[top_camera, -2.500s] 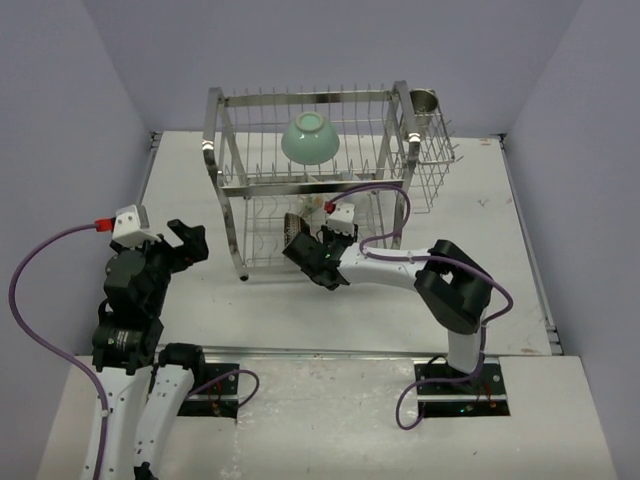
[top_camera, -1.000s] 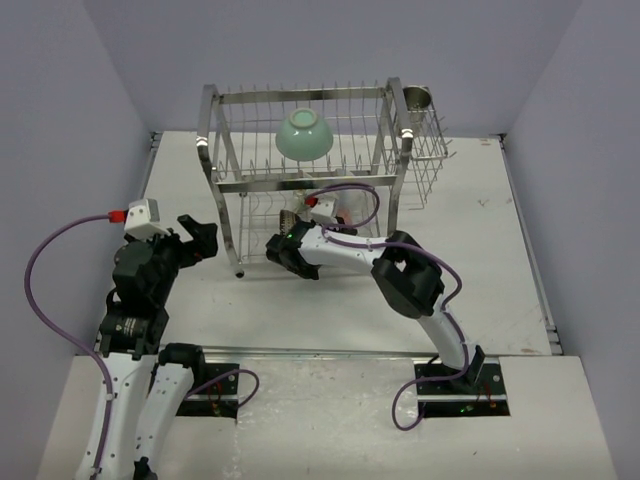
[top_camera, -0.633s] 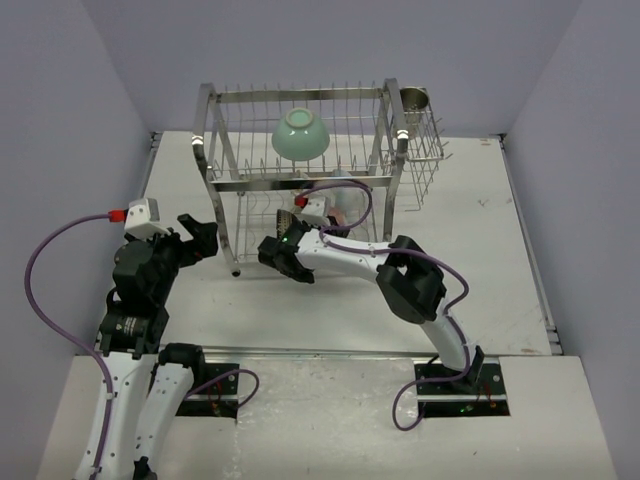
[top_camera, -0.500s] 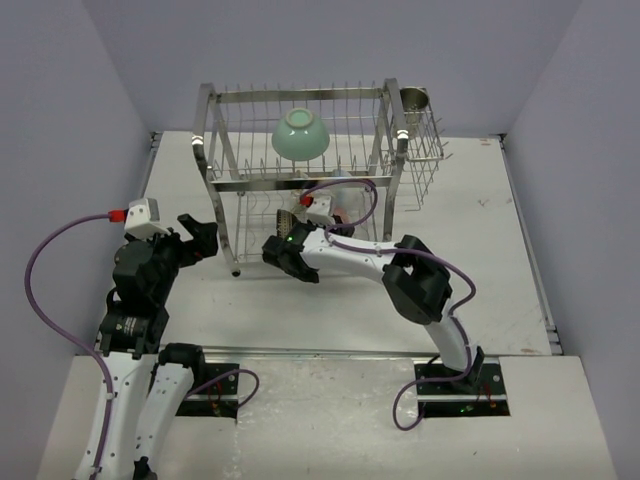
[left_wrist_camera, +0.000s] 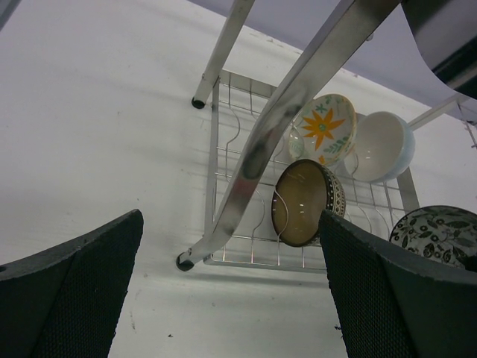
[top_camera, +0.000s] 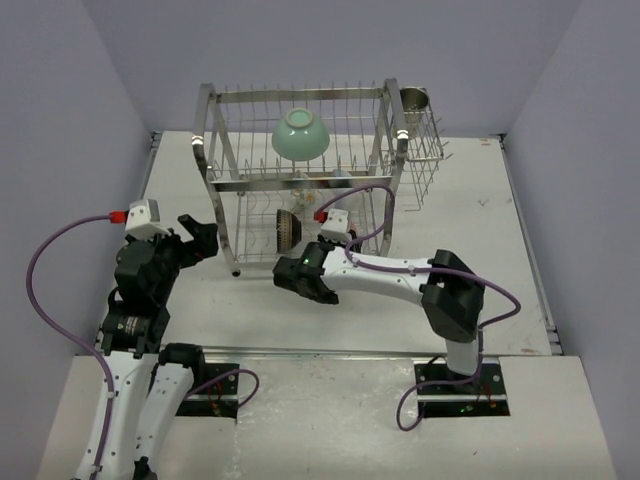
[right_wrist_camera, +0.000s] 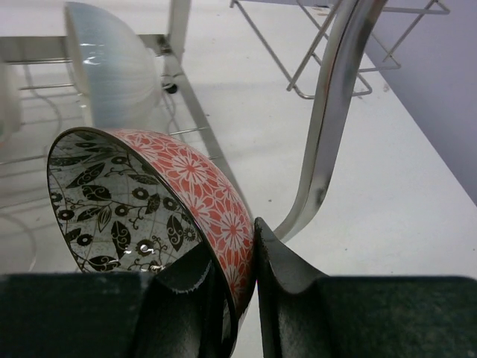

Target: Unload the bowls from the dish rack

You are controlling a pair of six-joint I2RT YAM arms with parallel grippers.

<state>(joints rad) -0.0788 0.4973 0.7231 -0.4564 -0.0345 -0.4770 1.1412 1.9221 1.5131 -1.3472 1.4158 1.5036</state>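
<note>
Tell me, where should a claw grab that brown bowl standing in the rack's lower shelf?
Probably the upper rim. The brown bowl stands on edge between the wires, hollow turned to the left front of the rack, so one finger can go inside the thin wall and one outside. The upper shelf blocks a drop from above, so coming in low from the front looks best.

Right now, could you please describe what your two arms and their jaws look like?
The left arm and right arm match: white tubular links, bulky black joint housings, black jaws (the left pair's pads mesh-textured). A purple cable loops along each, ending in a red plug at a white wrist camera block.
</note>
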